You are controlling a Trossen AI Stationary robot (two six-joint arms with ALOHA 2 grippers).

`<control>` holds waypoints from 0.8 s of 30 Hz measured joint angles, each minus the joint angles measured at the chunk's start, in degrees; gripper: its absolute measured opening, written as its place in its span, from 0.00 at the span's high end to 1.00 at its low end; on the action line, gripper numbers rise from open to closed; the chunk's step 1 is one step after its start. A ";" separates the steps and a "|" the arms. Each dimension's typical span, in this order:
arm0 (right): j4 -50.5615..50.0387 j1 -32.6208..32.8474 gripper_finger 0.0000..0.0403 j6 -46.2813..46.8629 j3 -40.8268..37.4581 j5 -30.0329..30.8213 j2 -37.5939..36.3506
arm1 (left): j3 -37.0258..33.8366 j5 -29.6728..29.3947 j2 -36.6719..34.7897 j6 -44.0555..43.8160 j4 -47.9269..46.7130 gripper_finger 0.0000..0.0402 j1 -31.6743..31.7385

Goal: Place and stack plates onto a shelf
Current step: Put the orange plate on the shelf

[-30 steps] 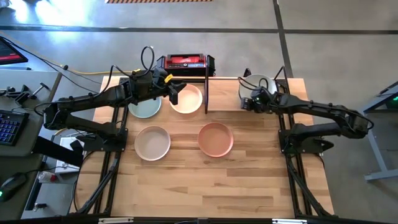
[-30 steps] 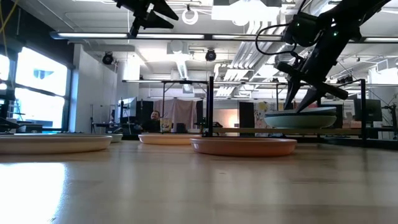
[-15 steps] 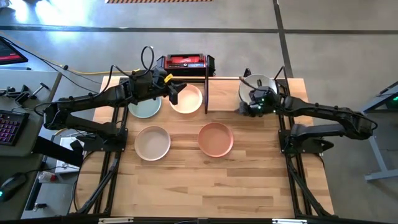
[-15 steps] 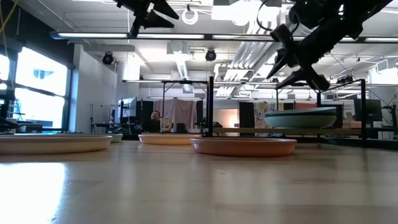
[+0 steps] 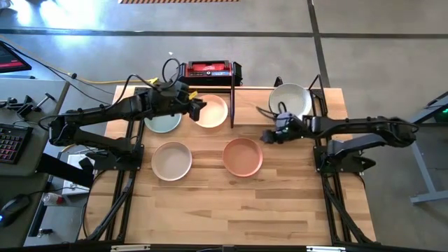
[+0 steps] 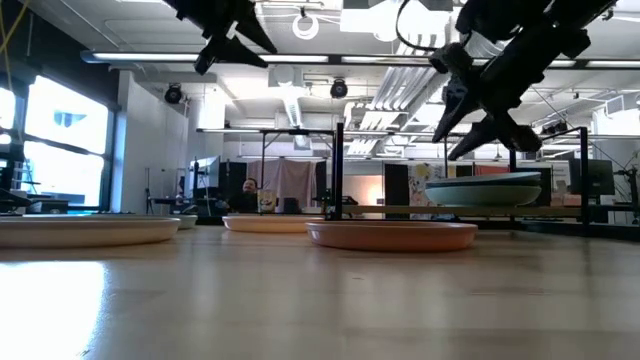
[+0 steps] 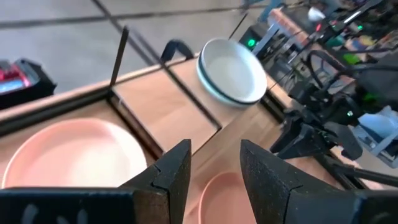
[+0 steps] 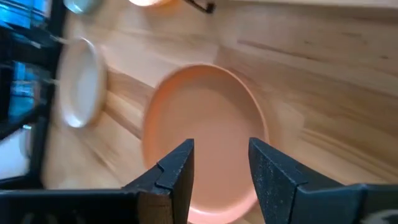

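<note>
- Overhead: right gripper (image 5: 266, 136), empty, hangs beside the pink plate (image 5: 243, 156) on the table (image 5: 280, 203); picking it up looks like the step in hand. Left gripper (image 5: 201, 105) waits over the cream plate (image 5: 211, 110) on the table (image 5: 238, 115).
- Low: plates are shallow, matte, round.
- Left wrist: jaws apart.
- Right wrist: jaws apart above the pink plate; next, descend onto its rim.

Even overhead light, motion blur in the wrist views

The light wooden table (image 5: 238, 196) is evenly lit with soft shadows; in the low view bright ceiling strip lights (image 6: 140, 57) and a glaring window (image 6: 62, 135) leave both arms as silhouettes, while the round terracotta pink plate (image 8: 205, 137) and the table boards smear in the right wrist view.
</note>
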 joint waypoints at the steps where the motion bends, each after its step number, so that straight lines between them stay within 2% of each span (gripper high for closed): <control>1: 0.09 0.60 0.67 -0.01 0.00 0.42 0.92 | 0.00 0.00 0.00 -0.61 -0.69 0.68 0.00; 15: 0.86 4.86 0.67 -0.20 0.00 4.32 13.80 | 0.00 -0.31 0.00 -2.00 -4.43 0.68 -1.63; 24: 6.16 6.18 0.67 0.05 0.00 5.46 21.59 | 0.00 -0.46 0.00 -2.05 -4.45 0.68 -1.97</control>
